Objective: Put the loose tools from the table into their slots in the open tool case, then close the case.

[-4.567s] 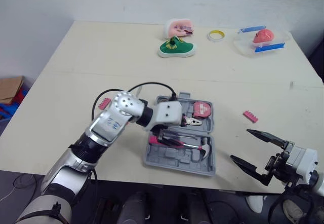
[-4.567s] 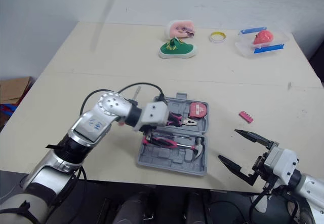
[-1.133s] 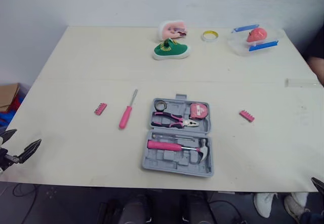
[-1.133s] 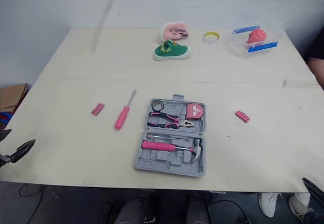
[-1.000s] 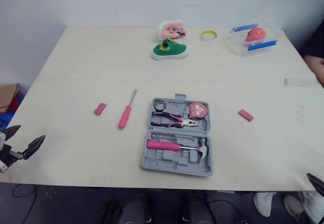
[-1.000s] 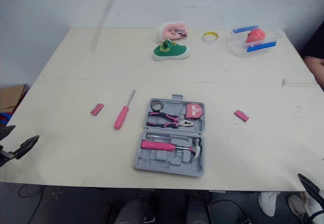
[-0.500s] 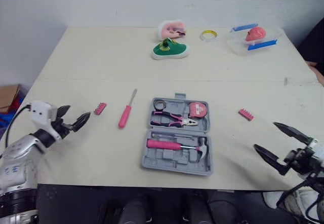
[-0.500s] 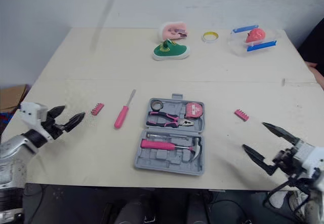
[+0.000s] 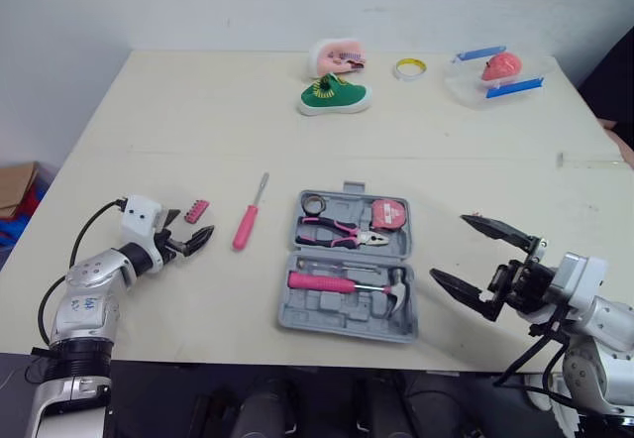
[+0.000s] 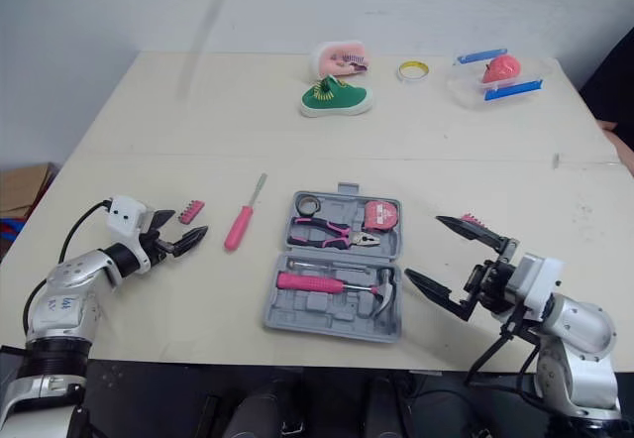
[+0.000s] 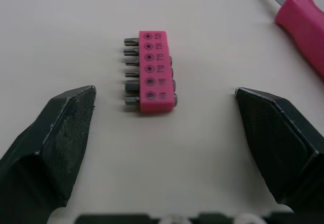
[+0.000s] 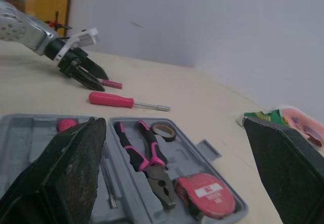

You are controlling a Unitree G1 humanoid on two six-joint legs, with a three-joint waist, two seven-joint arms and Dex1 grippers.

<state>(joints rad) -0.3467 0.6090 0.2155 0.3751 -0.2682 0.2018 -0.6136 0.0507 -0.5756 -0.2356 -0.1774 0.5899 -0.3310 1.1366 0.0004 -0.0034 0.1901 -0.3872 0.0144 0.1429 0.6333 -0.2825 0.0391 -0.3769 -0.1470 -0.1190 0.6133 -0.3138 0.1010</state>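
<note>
Left gripper has swung in, fingers wide either side of the pink bit strip, likely the next pickup. Screwdriver lies loose between it and the open case. Right gripper, also wide and empty, has come up just right of the case.

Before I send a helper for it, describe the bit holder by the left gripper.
Find the grey tool case mid-table. Left of it lies a pink screwdriver; beyond that, at the left gripper, sits the bit holder: a short pink block, unlike the long screwdriver.
</note>
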